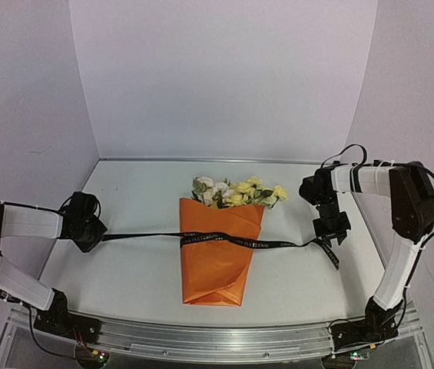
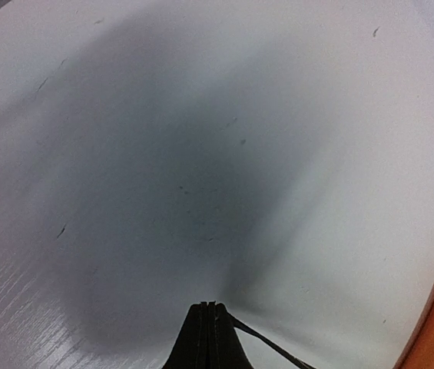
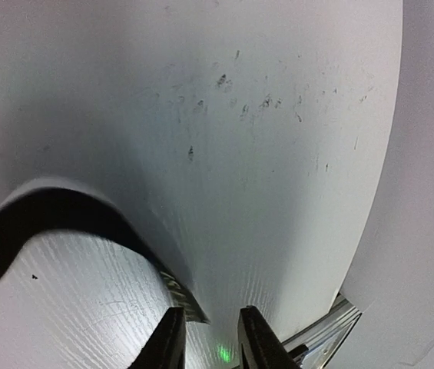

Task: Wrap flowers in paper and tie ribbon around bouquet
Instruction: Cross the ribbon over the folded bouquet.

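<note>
In the middle of the white table [image 1: 132, 200], the bouquet [image 1: 215, 261] is laid flat, with its folded narrow end toward the near edge and its open mouth toward the far side. The orange paper [image 1: 209, 280] is wrapped as a cone, and the flowers [image 1: 236, 192], pale yellow and cream with green leaves, are shown at its far end. The black ribbon [image 1: 224, 239] with white lettering is drawn across the middle of the cone.

To the left, the ribbon is stretched in a straight line to the left gripper [image 1: 90, 231], which is positioned low over the table, well apart from the bouquet. In the left wrist view its fingers [image 2: 201, 338] are pressed together and the ribbon is clamped between them; a thin strand is seen leaving them toward the orange paper at the frame's edge.

To the right, the ribbon is laid slack on the table, its end curled just below the right gripper [image 1: 332, 233]. In the right wrist view that gripper's fingers [image 3: 169, 342] are parted, with bare table seen between them. The ribbon's end is seen just beside one finger, not gripped; whether it is touched cannot be told.
</note>
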You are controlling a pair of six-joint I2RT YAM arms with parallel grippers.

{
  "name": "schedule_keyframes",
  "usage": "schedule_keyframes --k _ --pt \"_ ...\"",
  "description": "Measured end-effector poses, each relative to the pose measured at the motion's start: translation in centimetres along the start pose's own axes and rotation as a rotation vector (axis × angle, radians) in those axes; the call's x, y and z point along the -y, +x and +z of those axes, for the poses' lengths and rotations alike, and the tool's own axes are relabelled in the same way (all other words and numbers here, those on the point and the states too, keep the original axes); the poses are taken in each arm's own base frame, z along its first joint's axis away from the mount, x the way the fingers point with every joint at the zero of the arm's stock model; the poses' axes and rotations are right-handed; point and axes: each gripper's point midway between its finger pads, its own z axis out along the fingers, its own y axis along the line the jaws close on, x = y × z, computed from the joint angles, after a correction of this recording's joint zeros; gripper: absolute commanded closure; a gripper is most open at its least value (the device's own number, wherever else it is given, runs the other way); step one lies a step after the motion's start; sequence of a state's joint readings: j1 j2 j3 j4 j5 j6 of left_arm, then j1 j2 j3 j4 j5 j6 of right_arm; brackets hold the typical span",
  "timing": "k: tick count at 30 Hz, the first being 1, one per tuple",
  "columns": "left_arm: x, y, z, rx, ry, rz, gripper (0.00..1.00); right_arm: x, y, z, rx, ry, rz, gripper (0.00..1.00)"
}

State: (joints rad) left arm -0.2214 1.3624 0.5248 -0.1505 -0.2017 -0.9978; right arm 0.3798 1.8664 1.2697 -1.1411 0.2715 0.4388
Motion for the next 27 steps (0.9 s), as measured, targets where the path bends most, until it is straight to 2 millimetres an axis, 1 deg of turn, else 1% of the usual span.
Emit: schedule_keyframes --k 2,3,5,7,9,10,13,16,18,19,21,24,27 --pt "-0.4 0.3 0.1 -0.006 -0.009 -0.012 0.78 0.3 0.0 -0.1 -0.008 -0.002 0.008 0.64" --pt "-0.5 0.3 0.1 -0.007 -0.011 -0.018 0.71 0.4 -0.1 -0.1 -0.01 -0.005 0.012 0.6" --pt "-0.4 0.2 0.1 -0.003 -0.008 -0.033 0.48 0.3 -0.3 -0.3 -0.013 -0.023 0.023 0.55" --pt "-0.4 0.1 0.1 0.0 -0.011 -0.032 0.33 0.0 -0.2 -0.5 -0.019 -0.049 0.039 0.49" --pt "-0.4 -0.1 -0.2 0.009 -0.016 -0.047 0.19 -0.3 0.1 -1.0 -0.02 -0.084 0.052 0.4" --pt "-0.4 -0.3 -0.5 0.016 -0.017 -0.042 0.16 -0.4 0.3 -1.3 -0.016 -0.103 0.067 0.37" --pt "0.4 -1.2 -1.6 0.04 0.017 -0.058 0.1 -0.6 1.2 -2.8 0.01 -0.194 0.125 0.29" --pt "2.4 -1.8 -3.0 0.033 0.103 -0.078 0.08 -1.3 2.4 -3.8 0.042 -0.289 0.189 0.24" --pt "4.1 -1.4 -3.8 0.01 0.177 -0.108 0.06 -2.0 3.3 -4.2 0.061 -0.334 0.227 0.22" --pt "5.1 -0.8 -4.3 -0.009 0.218 -0.123 0.06 -2.5 3.6 -4.3 0.07 -0.353 0.241 0.21" --pt "7.6 1.4 -5.3 -0.057 0.312 -0.14 0.05 -3.6 4.2 -4.2 0.09 -0.388 0.272 0.19" --pt "11.2 6.0 -6.9 -0.167 0.437 -0.154 0.05 -5.1 4.8 -4.0 0.114 -0.438 0.32 0.18" --pt "13.6 9.5 -7.5 -0.252 0.501 -0.202 0.04 -6.4 4.7 -3.7 0.143 -0.497 0.392 0.17"
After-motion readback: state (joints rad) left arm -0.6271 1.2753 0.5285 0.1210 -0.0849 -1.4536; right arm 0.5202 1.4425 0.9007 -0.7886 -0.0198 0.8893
